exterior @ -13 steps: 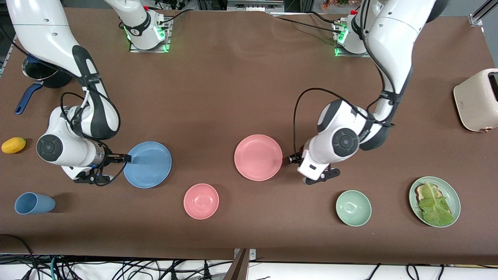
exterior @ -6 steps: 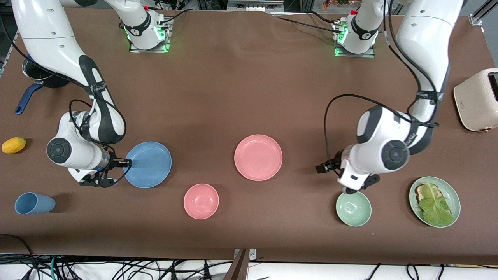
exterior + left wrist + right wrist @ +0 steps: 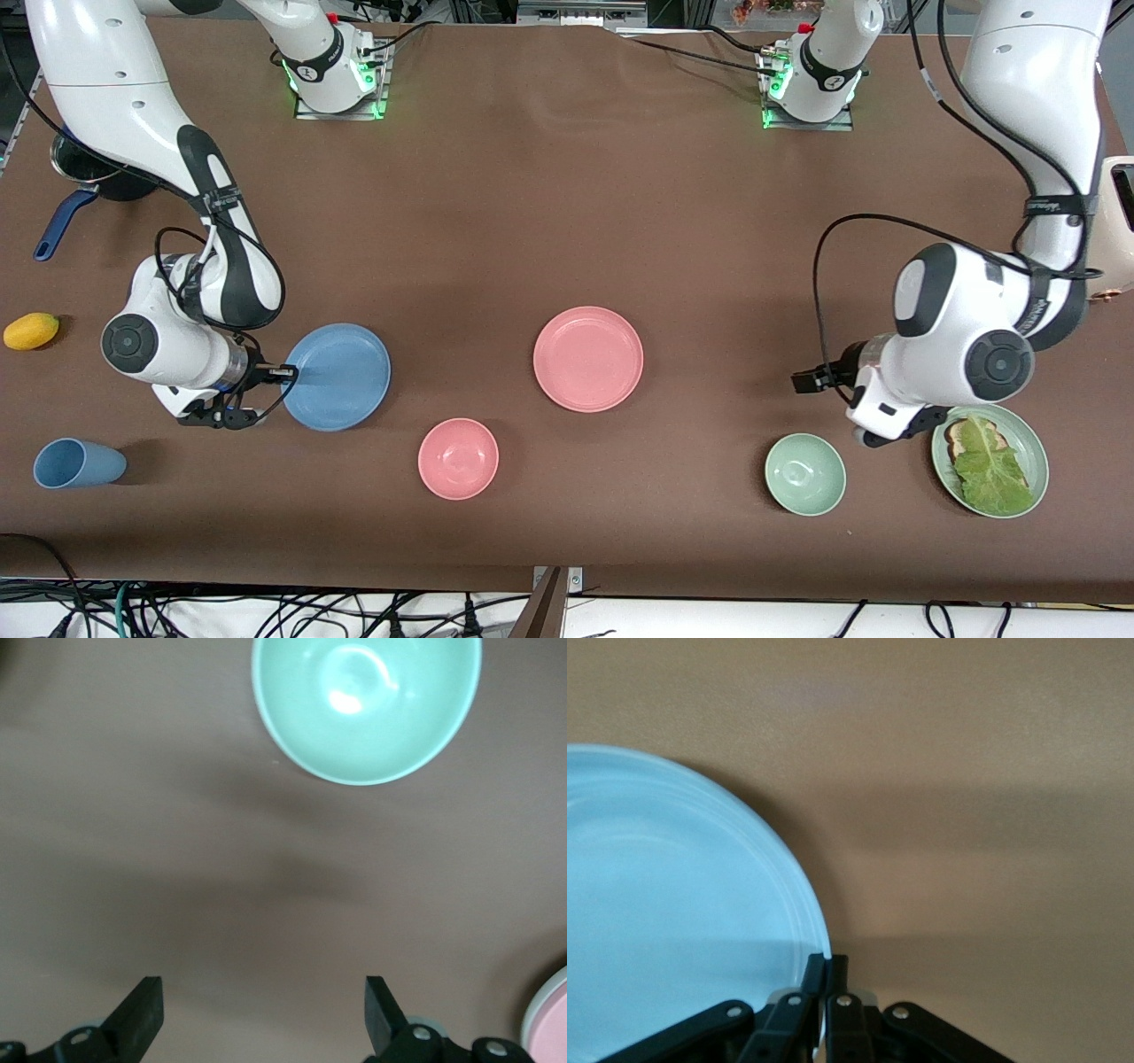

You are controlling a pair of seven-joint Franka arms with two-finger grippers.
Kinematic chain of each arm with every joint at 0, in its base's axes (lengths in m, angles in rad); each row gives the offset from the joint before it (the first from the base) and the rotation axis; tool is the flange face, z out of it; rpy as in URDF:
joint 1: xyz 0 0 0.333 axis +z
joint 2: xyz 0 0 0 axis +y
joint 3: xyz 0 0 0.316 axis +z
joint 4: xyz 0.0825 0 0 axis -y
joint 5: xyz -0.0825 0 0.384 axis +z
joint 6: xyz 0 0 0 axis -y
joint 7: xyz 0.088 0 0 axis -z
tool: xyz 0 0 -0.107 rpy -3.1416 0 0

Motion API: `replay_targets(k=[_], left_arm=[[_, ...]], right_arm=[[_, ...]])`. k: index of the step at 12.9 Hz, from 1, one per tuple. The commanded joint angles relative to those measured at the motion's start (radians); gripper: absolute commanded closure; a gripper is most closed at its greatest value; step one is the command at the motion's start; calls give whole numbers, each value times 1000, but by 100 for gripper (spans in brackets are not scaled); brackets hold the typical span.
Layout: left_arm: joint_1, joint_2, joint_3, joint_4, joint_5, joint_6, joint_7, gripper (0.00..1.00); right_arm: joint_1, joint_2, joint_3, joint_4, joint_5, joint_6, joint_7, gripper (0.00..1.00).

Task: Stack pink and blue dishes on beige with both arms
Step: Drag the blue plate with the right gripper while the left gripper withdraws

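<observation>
Black two-finger right gripper (image 3: 285, 370) sits at the edge of the flat round light blue plate (image 3: 337, 376), its fingers (image 3: 825, 979) pressed together on the plate's low rim, as the right wrist view shows. That blue plate lies on the brown table (image 3: 549, 204) toward the right arm's end. Nearer the front camera than it, a light blue cup (image 3: 78, 462) lies on its side, and a small yellow fruit (image 3: 31, 330) rests near the table's edge at that same end. Farther from the camera, a dark pot with a blue handle (image 3: 62, 221) shows partly under the white right arm (image 3: 133, 115).

The black left gripper (image 3: 811, 379) hangs over bare table between the flat round pink plate (image 3: 588, 359) and the pale green plate with lettuce (image 3: 990, 459); in the left wrist view its fingers (image 3: 142, 1014) are spread wide with nothing between them. The small pale green bowl (image 3: 804, 474) sits nearer the camera than that gripper. The pink plate lies flat about mid-table, well apart from both grippers, and a smaller deep pink bowl (image 3: 458, 458) sits nearer the camera than it. A cream toaster (image 3: 1118, 221) stands at the left arm's end, partly hidden by the white left arm (image 3: 1036, 80).
</observation>
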Motion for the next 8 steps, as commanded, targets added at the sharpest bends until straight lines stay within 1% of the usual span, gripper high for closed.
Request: replay_targets(k=[1,2,3,5,7,8], left_arm=[[34,-65,-3,-22,22,-44,123,0],[63,-94,-2,-55,22,-47,201,0],[77,-145,-2,-104,20,-49,262,0],[106,-221,6,-167,20,-60,284,0],[119,-297,43,-221,25,-64,322,0],[117,-324,64,-241,55,-63,380,0]], right_arm=[[-7,-4,8,9,14,-19,-21,100],[-7,-7,8,23,14,-35,-23,100],[-7,-7,8,50,14,-76,-24,100],[-4,-10,8,144,11,-188,-34,100],[5,-17,11,225,11,-293,-60,100],[17,-23,12,268,12,-348,-66,100]])
